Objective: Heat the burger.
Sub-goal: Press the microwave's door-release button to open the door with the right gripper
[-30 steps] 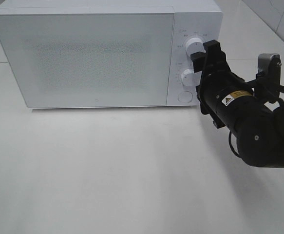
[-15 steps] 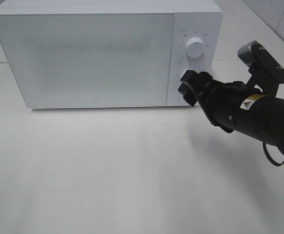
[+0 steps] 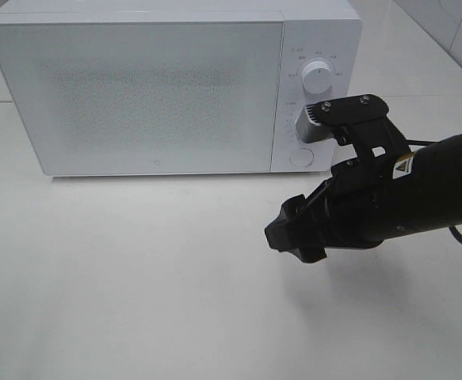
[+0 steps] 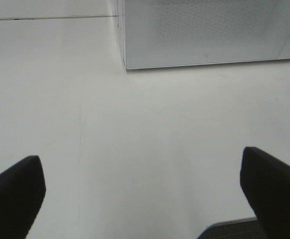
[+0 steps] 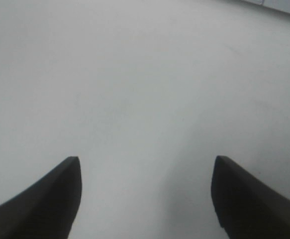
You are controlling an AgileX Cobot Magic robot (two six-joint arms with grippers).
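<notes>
The burger is out of view; the white microwave (image 3: 151, 95) stands at the back of the table with its door shut and nothing shows through the speckled window. My right gripper (image 3: 294, 233) hangs low over the bare white tabletop in front of the microwave's control panel, pointing forward and left. In the right wrist view that gripper (image 5: 145, 164) is open, with only table between its dark fingers. The left gripper (image 4: 140, 159) does not show in the exterior high view; its wrist view has it open over bare table, facing the microwave (image 4: 209, 30).
The control panel carries an upper white knob (image 3: 318, 77) and a round button (image 3: 300, 157); the right arm's wrist partly covers the lower knob. The white table (image 3: 135, 285) stretches out in front of the microwave. A table edge shows in the left wrist view (image 4: 229, 221).
The right gripper has swung away from the microwave's knobs, dropping down and left to hover over the table in front. Its jaws stay equally wide. The microwave door stays shut.
</notes>
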